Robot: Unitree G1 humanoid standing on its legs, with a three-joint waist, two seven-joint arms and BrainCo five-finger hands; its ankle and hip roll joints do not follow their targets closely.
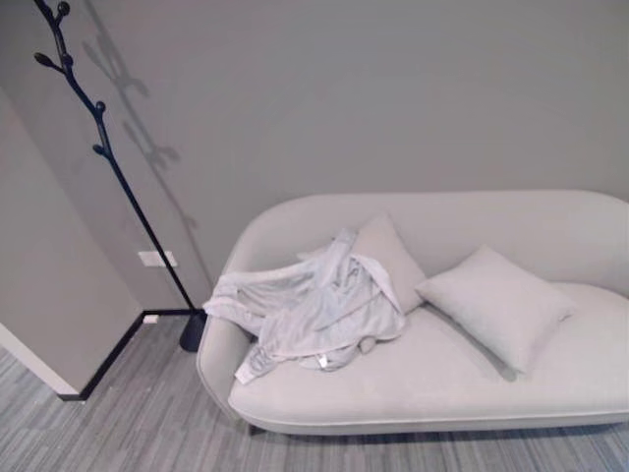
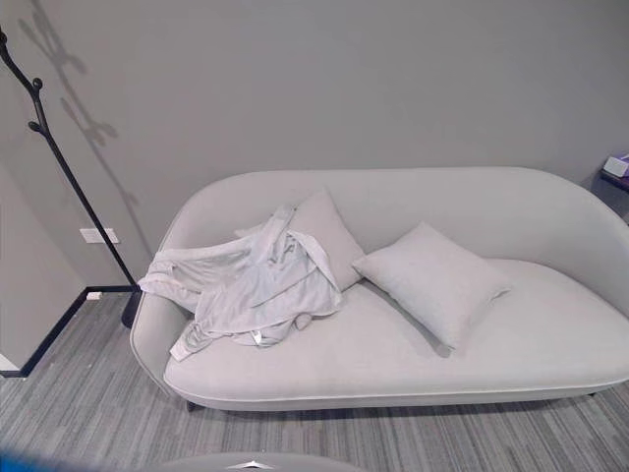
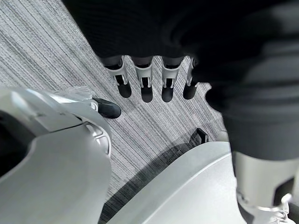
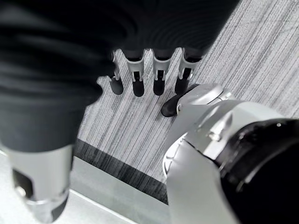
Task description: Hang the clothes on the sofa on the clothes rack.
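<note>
From left to right: black coat rack [image 1: 98, 147] standing bare at upper left, crumpled pale garment [image 1: 310, 310] heaped on the sofa [image 1: 442, 379] at its left end awaiting pickup, while left hand [image 3: 149, 81] and right hand [image 4: 147, 77] hang empty, fingers straight, over grey floor [image 3: 42, 51].

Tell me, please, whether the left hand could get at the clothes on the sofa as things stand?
Probably not yet: the left hand hangs open over the floor, while the clothes lie uncovered on the sofa.
</note>
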